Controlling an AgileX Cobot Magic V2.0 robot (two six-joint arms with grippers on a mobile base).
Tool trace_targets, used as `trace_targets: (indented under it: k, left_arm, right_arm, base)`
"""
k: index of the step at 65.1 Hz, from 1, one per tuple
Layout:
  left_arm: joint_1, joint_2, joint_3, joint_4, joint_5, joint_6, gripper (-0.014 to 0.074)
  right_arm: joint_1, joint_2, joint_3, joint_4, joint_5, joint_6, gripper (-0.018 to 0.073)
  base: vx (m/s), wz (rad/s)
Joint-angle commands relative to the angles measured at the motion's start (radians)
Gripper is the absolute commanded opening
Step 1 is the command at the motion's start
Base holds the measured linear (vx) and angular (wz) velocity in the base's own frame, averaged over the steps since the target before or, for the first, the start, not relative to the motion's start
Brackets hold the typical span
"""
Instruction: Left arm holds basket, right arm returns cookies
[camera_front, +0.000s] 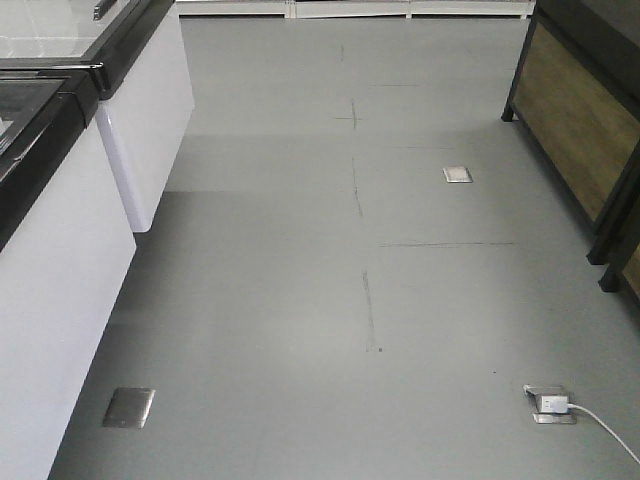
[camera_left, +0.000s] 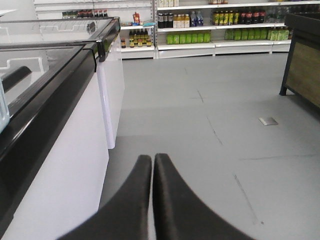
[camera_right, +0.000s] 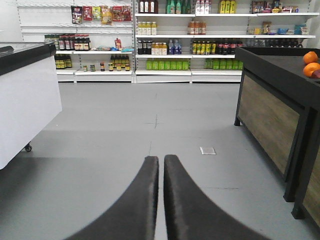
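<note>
The basket and the cookies are out of view in all three views. My left gripper (camera_left: 152, 159) is shut, its two black fingers pressed side by side with nothing between them, pointing over the grey floor beside a white freezer. My right gripper (camera_right: 161, 160) is also shut and empty, with only a thin slit between its fingers, and it points down the aisle toward the far shelves. Neither arm shows in the front view.
White chest freezers (camera_front: 60, 250) with black-framed glass lids line the left. A dark wood-panelled stand (camera_right: 272, 107) holding oranges (camera_right: 311, 64) stands on the right. Stocked shelves (camera_right: 165, 40) of bottles close the far end. Metal floor plates (camera_front: 128, 407) and a white plug with cable (camera_front: 556, 404) lie on the floor.
</note>
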Motion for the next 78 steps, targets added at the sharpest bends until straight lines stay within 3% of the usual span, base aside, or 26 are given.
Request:
trace_targets:
  k: [1,11,20,34,44,51,61,78]
  left_arm:
    - [0.001,-0.02,-0.035,0.0,-0.125,-0.003,-0.0006]
    - [0.001,-0.02,-0.035,0.0,-0.19,-0.004,-0.0006]
    - [0.001,-0.02,-0.035,0.0,-0.323,-0.004,-0.0006]
    - [0.001,-0.02,-0.035,0.0,-0.578,-0.003,-0.0006]
    - [0.001,-0.02,-0.035,0.0,-0.862,-0.002,-0.0006]
    - [0.001,-0.02,-0.046,0.0,-0.944,-0.002,-0.0006]
    - [0.001,-0.02,-0.149,0.0,-0.841,-0.004,-0.0004]
    - [0.001,0.043,-0.505,0.0,-0.42,-0.002,-0.0005]
  right_arm:
    - [-0.001,-0.013,0.018,-0.008,-0.068,-0.004,-0.0006]
    - [-0.001,-0.013,0.018,-0.008,-0.068,-0.004,-0.0006]
    - [-0.001,-0.013,0.018,-0.008,-0.068,-0.004,-0.0006]
    - [-0.001,-0.013,0.018,-0.008,-0.068,-0.004,-0.0006]
    - [-0.001,-0.013,0.018,-0.008,-0.068,-0.004,-0.0006]
    - [-0.001,-0.013,0.018,-0.008,-0.068,-0.004,-0.0006]
    - [-0.001,-0.013,0.018,-0.008,-0.068,-0.004,-0.0006]
    - [-0.001,-0.013,0.018,-0.008,-0.068,-0.004,-0.0006]
  base:
    - [0.0,0.0]
    - [0.0,0.0]
    - [0.0,0.0]
    - [0.0,0.0]
    - [0.0,0.0]
    - [0.0,0.0]
    - [0.0,0.0]
    - [0.0,0.0]
